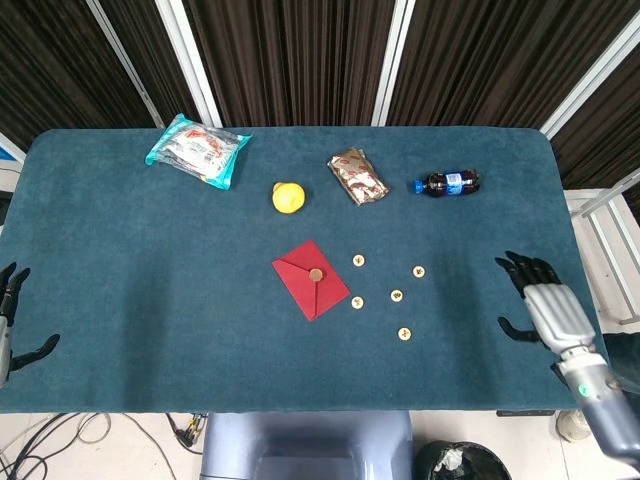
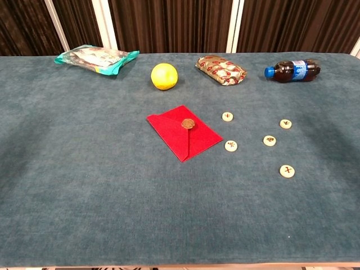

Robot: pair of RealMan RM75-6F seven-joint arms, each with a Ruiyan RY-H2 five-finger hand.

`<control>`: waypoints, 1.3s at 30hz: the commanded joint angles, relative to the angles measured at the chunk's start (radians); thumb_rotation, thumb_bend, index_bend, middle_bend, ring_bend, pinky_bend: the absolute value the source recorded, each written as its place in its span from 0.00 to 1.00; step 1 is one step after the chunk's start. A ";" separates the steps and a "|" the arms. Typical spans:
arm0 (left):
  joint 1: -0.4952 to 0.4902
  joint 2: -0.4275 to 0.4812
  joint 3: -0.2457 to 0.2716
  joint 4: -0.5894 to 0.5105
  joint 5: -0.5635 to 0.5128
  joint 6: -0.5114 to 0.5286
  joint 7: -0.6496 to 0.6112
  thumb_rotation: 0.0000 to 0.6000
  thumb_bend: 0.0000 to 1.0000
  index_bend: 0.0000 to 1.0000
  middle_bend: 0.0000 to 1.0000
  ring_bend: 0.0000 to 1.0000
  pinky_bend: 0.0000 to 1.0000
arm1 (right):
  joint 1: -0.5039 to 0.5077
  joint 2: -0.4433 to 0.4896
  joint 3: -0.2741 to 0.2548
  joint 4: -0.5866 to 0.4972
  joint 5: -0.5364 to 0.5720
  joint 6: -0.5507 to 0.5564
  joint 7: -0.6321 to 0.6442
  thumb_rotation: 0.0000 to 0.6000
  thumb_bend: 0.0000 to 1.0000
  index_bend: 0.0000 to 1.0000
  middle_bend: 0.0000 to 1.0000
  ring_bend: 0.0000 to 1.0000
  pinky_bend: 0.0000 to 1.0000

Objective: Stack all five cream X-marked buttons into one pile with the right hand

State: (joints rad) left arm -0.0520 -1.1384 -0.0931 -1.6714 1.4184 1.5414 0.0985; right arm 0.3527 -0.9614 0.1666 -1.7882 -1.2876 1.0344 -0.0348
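Several cream X-marked buttons lie apart on the blue cloth right of a red envelope: one at the top left (image 2: pixel 227 116), one at the top right (image 2: pixel 286 124), one in the middle (image 2: pixel 269 140), one beside the envelope's corner (image 2: pixel 231 145) and one nearest the front (image 2: pixel 287 170). In the head view the front button (image 1: pixel 404 333) is well left of my right hand (image 1: pixel 540 300), which hovers over the table's right edge with fingers spread and nothing in it. My left hand (image 1: pixel 12 325) hangs off the left edge, fingers apart, empty. Neither hand shows in the chest view.
A red envelope (image 2: pixel 184 131) with a round seal lies left of the buttons. Along the back sit a teal snack bag (image 2: pixel 95 58), a lemon (image 2: pixel 164 76), a brown wrapped snack (image 2: pixel 221 70) and a small cola bottle (image 2: pixel 292 71) on its side.
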 commanded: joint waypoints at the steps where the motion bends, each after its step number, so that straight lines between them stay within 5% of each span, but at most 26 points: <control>1: 0.000 0.001 -0.001 0.000 -0.001 0.000 -0.002 1.00 0.15 0.10 0.00 0.00 0.00 | 0.108 -0.061 0.039 0.062 0.140 -0.120 -0.099 1.00 0.41 0.12 0.00 0.00 0.00; 6: 0.000 0.002 -0.004 0.000 -0.011 -0.003 -0.004 1.00 0.15 0.10 0.00 0.00 0.00 | 0.184 -0.174 0.058 0.188 0.256 -0.175 -0.136 1.00 0.41 0.15 0.00 0.00 0.00; 23: -0.002 0.000 -0.010 0.003 -0.022 -0.006 0.001 1.00 0.17 0.10 0.00 0.00 0.00 | 0.304 -0.432 0.051 0.527 0.391 -0.310 -0.109 1.00 0.41 0.30 0.00 0.00 0.00; 39: -0.005 -0.002 -0.011 0.004 -0.028 -0.013 0.004 1.00 0.17 0.10 0.00 0.00 0.00 | 0.356 -0.547 0.053 0.639 0.400 -0.337 -0.093 1.00 0.41 0.38 0.00 0.00 0.00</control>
State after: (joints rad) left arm -0.0570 -1.1403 -0.1037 -1.6678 1.3908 1.5288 0.1026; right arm 0.7061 -1.5056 0.2199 -1.1516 -0.8865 0.6973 -0.1281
